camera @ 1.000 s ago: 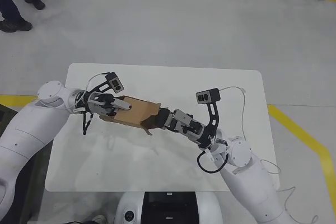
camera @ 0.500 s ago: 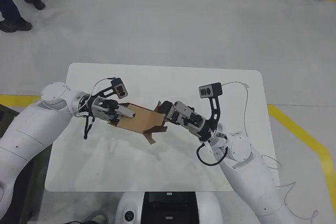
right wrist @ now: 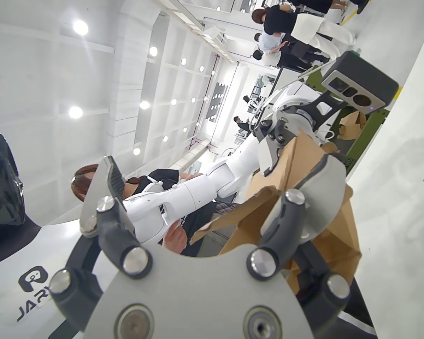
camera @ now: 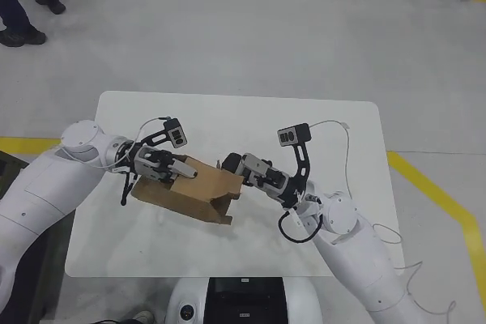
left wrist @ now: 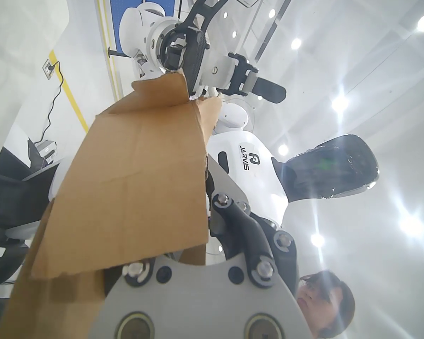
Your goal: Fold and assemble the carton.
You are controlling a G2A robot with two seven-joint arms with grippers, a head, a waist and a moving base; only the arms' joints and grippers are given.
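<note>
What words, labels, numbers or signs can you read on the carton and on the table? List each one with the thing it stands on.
On the carton: none; its brown faces carry no print in any view.
On the table: none; no lettering or sign shows on its white top.

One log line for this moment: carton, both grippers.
carton: partly opened, over table | left gripper: shut on one end | right gripper: open, finger against other end

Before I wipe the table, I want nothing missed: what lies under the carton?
White table shows all round the carton; the patch directly beneath is covered by the cardboard and cannot be seen.
</note>
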